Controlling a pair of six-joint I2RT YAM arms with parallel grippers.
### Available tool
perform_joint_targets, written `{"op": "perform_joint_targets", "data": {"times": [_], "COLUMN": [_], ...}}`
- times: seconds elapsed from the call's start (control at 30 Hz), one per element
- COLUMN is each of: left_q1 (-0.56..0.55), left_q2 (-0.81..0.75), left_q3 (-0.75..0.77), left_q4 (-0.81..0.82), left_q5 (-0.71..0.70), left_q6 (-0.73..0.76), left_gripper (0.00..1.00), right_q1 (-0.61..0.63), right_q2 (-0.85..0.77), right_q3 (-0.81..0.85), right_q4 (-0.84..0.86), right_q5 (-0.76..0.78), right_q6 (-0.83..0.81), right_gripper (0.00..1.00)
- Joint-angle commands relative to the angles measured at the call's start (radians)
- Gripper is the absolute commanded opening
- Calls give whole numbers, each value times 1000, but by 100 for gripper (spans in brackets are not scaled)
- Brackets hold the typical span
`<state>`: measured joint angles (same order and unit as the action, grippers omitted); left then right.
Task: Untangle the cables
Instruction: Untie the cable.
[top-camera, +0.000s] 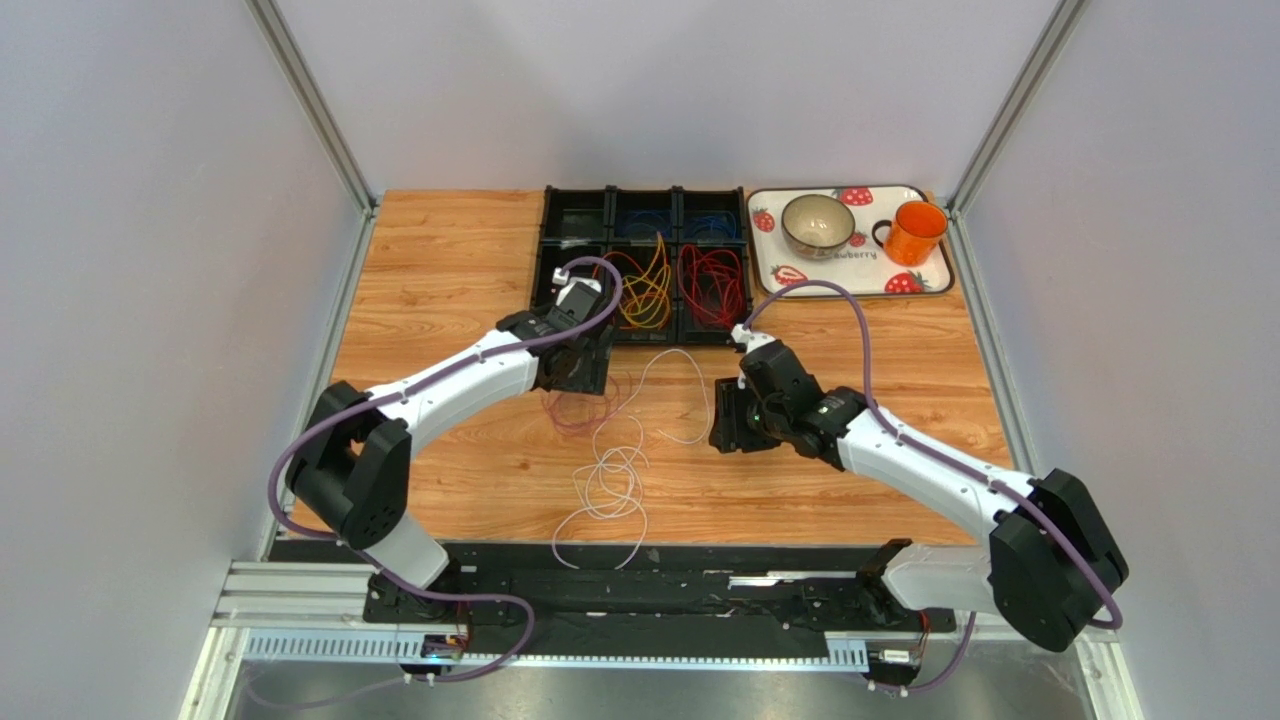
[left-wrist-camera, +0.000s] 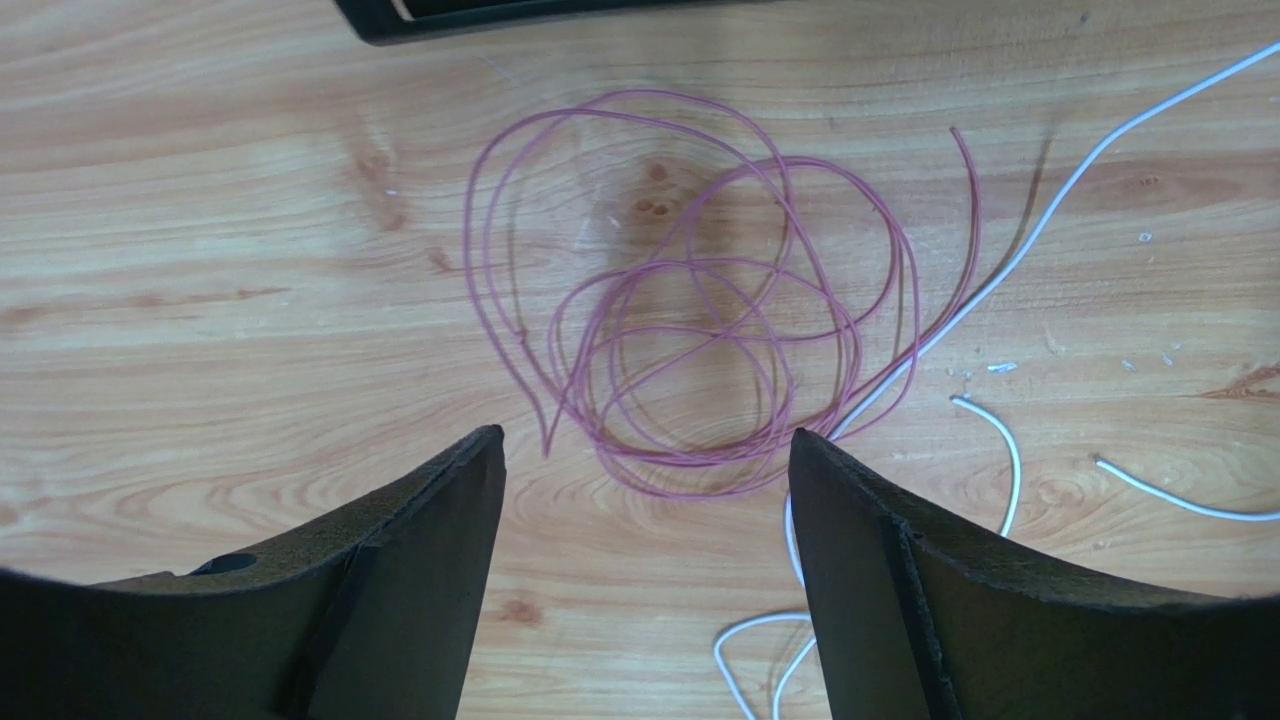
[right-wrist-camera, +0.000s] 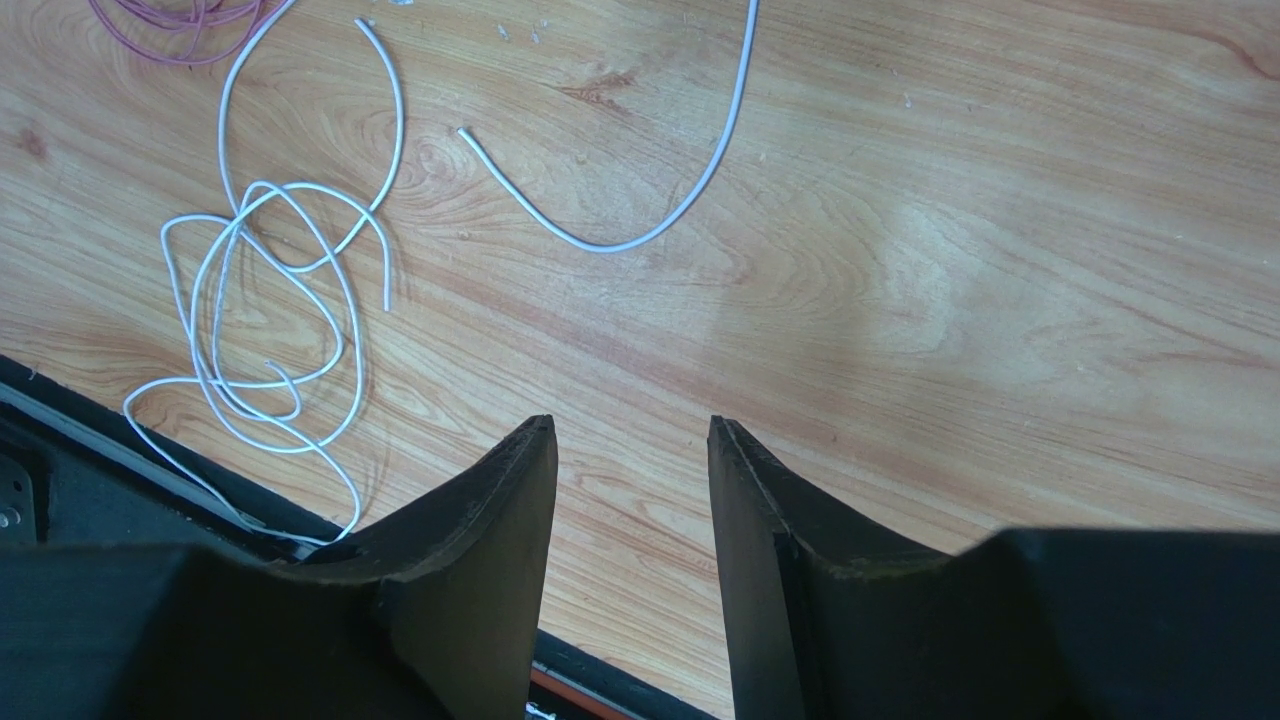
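The left gripper, spread and empty, is hovering with the pink cable coil just ahead, nearer than the right gripper, likewise parted.

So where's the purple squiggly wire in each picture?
Top external: the purple cable lies on the table left of centre, just above the white loops.
Left wrist: the purple cable fills the middle as a loose coil.
Right wrist: only a bit of it shows, at the top-left corner.
Shared landmark: the white cable next to it shows in all three.
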<state>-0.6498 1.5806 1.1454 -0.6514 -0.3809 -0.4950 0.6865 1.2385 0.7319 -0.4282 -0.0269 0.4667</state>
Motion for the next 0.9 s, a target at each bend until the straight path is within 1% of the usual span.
{"op": "perform_joint_targets", "data": {"times": [0.0, 0.4, 0.53, 0.73, 0.83, 0.87], "left_q1": [6, 4, 4, 4, 4, 6], "left_q2": [44, 148, 179, 205, 213, 213], "left_q3": [-27, -70, -76, -101, -115, -122], "left_q4": [114, 199, 213, 243, 257, 262], "left_q5": [62, 77, 79, 83, 76, 76], "left_q6": [-40, -66, -76, -89, -93, -94], "left_gripper": [78, 78, 77, 71, 60, 49], "right_q1": [7, 7, 7, 8, 8, 8], "right_q2": [1, 22, 30, 45, 53, 56], "right_q3": [9, 15, 18, 26, 31, 32], "right_q4": [29, 34, 34, 32, 34, 32], "right_q5": [8, 8, 12, 12, 12, 12], "right_q6": [3, 4, 3, 4, 3, 3], "right_gripper": [45, 45, 45, 45, 45, 45]}}
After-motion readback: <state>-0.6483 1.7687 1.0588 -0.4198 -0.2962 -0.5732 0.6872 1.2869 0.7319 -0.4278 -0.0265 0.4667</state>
